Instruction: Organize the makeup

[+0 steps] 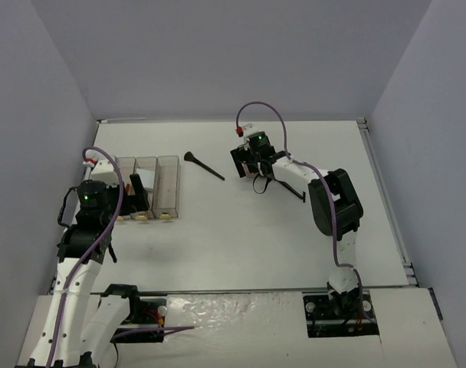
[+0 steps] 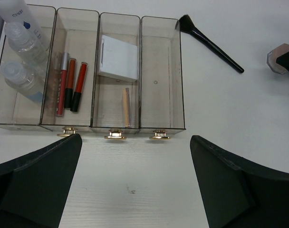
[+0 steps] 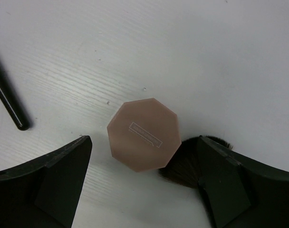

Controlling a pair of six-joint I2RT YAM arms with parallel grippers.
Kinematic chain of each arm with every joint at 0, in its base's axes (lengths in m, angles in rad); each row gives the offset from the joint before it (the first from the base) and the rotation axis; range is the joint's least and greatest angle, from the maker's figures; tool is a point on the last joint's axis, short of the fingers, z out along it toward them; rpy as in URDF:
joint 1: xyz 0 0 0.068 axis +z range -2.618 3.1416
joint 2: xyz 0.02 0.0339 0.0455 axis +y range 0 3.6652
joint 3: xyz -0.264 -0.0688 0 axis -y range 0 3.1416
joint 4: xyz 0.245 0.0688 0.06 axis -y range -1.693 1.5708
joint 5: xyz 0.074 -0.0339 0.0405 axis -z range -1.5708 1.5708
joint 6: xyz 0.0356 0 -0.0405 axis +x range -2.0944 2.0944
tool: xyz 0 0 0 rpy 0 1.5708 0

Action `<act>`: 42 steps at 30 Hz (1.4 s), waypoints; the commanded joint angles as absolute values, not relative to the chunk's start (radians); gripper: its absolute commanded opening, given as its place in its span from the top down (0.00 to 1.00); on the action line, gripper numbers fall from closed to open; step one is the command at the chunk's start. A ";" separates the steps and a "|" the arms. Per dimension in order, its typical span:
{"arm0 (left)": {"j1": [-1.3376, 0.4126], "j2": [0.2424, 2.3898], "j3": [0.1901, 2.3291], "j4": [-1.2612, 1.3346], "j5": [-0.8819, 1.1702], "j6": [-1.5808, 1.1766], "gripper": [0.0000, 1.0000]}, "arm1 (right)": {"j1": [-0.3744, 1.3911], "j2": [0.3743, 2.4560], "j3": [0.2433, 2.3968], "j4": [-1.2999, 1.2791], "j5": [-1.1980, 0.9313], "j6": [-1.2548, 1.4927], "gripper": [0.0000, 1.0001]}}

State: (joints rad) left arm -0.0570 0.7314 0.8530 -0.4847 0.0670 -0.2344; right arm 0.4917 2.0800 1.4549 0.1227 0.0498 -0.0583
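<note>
Our left gripper (image 2: 136,140) hangs spread wide, holding nothing, before four clear bins (image 2: 140,71) that hold bottles (image 2: 22,57), red pencils (image 2: 71,85), and a white pad (image 2: 118,59) with a tan pencil (image 2: 127,107). Beyond, a black brush (image 2: 211,43) lies on the table (image 2: 239,118). Farthest, our right gripper (image 3: 144,140) hangs open, unladen, above the pink compact (image 3: 144,123), which touches dark bristles (image 3: 182,166).
</note>
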 commanded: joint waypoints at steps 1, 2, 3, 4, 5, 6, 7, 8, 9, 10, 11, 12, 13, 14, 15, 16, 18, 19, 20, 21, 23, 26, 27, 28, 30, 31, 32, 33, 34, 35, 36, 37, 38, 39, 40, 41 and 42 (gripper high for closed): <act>-0.050 0.720 0.883 -0.444 0.080 -0.215 0.03 | 0.476 2.097 1.524 0.145 -0.042 -0.087 0.11; -0.049 0.722 0.884 -0.442 0.082 -0.215 0.03 | 0.472 2.104 1.527 0.145 -0.049 -0.083 0.12; -0.050 0.724 0.884 -0.442 0.083 -0.216 0.03 | 0.469 2.113 1.531 0.144 -0.055 -0.080 0.12; -0.049 0.728 0.884 -0.441 0.086 -0.217 0.03 | 0.466 2.117 1.532 0.144 -0.066 -0.080 0.12; -0.049 0.729 0.884 -0.440 0.087 -0.218 0.03 | 0.465 2.122 1.532 0.144 -0.069 -0.080 0.12; -0.049 0.731 0.884 -0.440 0.092 -0.217 0.03 | 0.464 2.129 1.533 0.146 -0.079 -0.081 0.13; -0.048 0.734 0.884 -0.439 0.096 -0.217 0.03 | 0.463 2.137 1.535 0.147 -0.085 -0.082 0.14; -0.047 0.737 0.885 -0.438 0.099 -0.218 0.03 | 0.462 2.145 1.536 0.146 -0.087 -0.083 0.16; -0.046 0.740 0.885 -0.437 0.100 -0.219 0.03 | 0.461 2.150 1.537 0.146 -0.091 -0.083 0.17; -0.046 0.742 0.885 -0.437 0.102 -0.220 0.03 | 0.460 2.154 1.537 0.146 -0.096 -0.083 0.18; -0.044 0.743 0.884 -0.436 0.103 -0.221 0.03 | 0.460 2.155 1.537 0.146 -0.098 -0.083 0.21; -0.044 0.745 0.884 -0.436 0.104 -0.221 0.03 | 0.460 2.155 1.537 0.146 -0.100 -0.083 0.23; -0.043 0.747 0.883 -0.435 0.107 -0.221 0.03 | 0.460 2.155 1.535 0.146 -0.108 -0.084 0.29; -0.043 0.749 0.882 -0.435 0.110 -0.222 0.03 | 0.460 2.152 1.532 0.146 -0.115 -0.084 0.38; -0.044 0.752 0.883 -0.433 0.113 -0.223 0.03 | 0.462 2.148 1.529 0.146 -0.118 -0.085 0.44; -0.044 0.756 0.884 -0.430 0.120 -0.226 0.03 | 0.465 2.136 1.520 0.148 -0.122 -0.087 0.51; -0.043 0.766 0.888 -0.420 0.160 -0.233 0.03 | 0.476 2.081 1.488 0.165 -0.140 -0.097 0.66; -0.043 0.773 0.892 -0.415 0.184 -0.237 0.03 | 0.482 2.052 1.470 0.175 -0.151 -0.104 0.72; -0.044 0.786 0.899 -0.414 0.206 -0.242 0.03 | 0.487 2.026 1.441 0.184 -0.169 -0.110 0.79; -0.044 0.804 0.910 -0.413 0.237 -0.253 0.03 | 0.495 1.989 1.402 0.197 -0.193 -0.116 0.89; -0.047 0.829 0.944 -0.409 0.335 -0.292 0.03 | 0.522 1.888 1.347 0.227 -0.227 -0.141 0.99; -0.062 0.878 0.981 -0.368 0.464 -0.373 0.03 | 0.571 1.750 1.250 0.267 -0.295 -0.185 1.00; -0.073 0.894 0.991 -0.348 0.500 -0.403 0.03 | 0.587 1.702 1.211 0.287 -0.318 -0.198 1.00; -0.089 0.904 1.001 -0.338 0.528 -0.428 0.03 | 0.600 1.653 1.169 0.312 -0.339 -0.209 1.00; -0.132 0.933 1.039 -0.320 0.565 -0.468 0.03 | 0.644 1.572 1.101 0.359 -0.374 -0.223 1.00; -0.156 0.949 1.062 -0.312 0.580 -0.485 0.03 | 0.669 1.536 1.071 0.383 -0.390 -0.228 1.00; -0.179 0.957 1.079 -0.306 0.581 -0.506 0.03 | 0.689 1.492 1.040 0.399 -0.398 -0.236 1.00; -0.207 0.967 1.094 -0.300 0.576 -0.514 0.03 | 0.713 1.473 1.028 0.404 -0.401 -0.246 1.00; -0.236 0.977 1.110 -0.294 0.570 -0.521 0.03 | 0.737 1.457 1.019 0.408 -0.403 -0.257 1.00; -0.255 0.980 1.115 -0.292 0.568 -0.528 0.03 | 0.745 1.439 1.011 0.410 -0.402 -0.264 1.00; -0.272 0.992 1.126 -0.291 0.560 -0.539 0.03 | 0.766 1.412 0.996 0.420 -0.403 -0.265 1.00; -0.290 1.011 1.142 -0.290 0.548 -0.552 0.03 | 0.797 1.381 0.977 0.436 -0.405 -0.265 1.00; -0.304 1.025 1.148 -0.288 0.545 -0.562 0.03 | 0.814 1.356 0.963 0.446 -0.402 -0.266 1.00; -0.316 1.038 1.150 -0.285 0.545 -0.573 0.03 | 0.827 1.332 0.952 0.452 -0.398 -0.267 1.00; -0.330 1.047 1.148 -0.272 0.546 -0.586 0.03 | 0.838 1.306 0.946 0.449 -0.392 -0.268 1.00; -0.343 1.055 1.146 -0.264 0.547 -0.596 0.03 | 0.844 1.287 0.941 0.446 -0.386 -0.269 1.00; -0.354 1.063 1.145 -0.258 0.549 -0.604 0.03 | 0.847 1.274 0.937 0.444 -0.381 -0.271 1.00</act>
